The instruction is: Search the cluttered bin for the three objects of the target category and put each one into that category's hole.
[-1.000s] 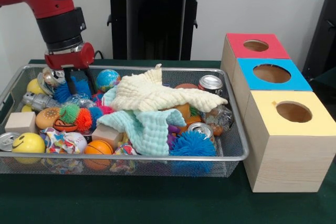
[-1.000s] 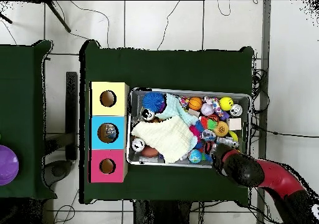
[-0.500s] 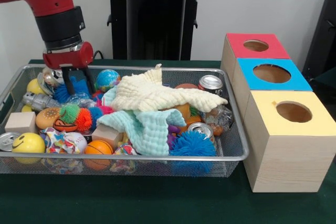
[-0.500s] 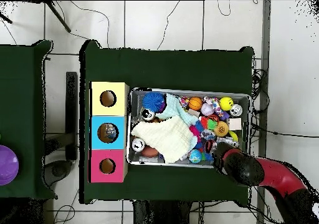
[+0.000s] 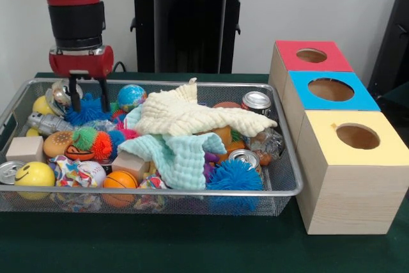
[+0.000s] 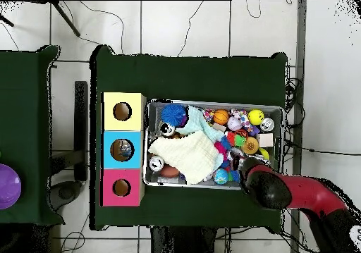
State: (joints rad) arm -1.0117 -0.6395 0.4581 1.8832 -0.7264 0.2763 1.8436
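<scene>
Green-clothed table [image 5: 192,247] carrying one wire mesh bin [image 5: 281,187] crammed with clutter: two muslin cloths, cream [image 5: 192,116] over pale teal [image 5: 182,158], three drink cans [image 5: 257,101], two wooden blocks [image 5: 24,148], several balls including a yellow smiley ball [image 5: 34,174] and an orange mini basketball [image 5: 119,180], plus spiky blue koosh toys [image 5: 234,176]. Beside it, three wooden boxes with one hole each, topped red [image 5: 311,55], blue [image 5: 330,89] and yellow [image 5: 356,137]. Gripper [image 5: 87,97] poised at the bin's far corner, fingers released and empty astride a blue spiky ball [image 5: 89,108].
</scene>
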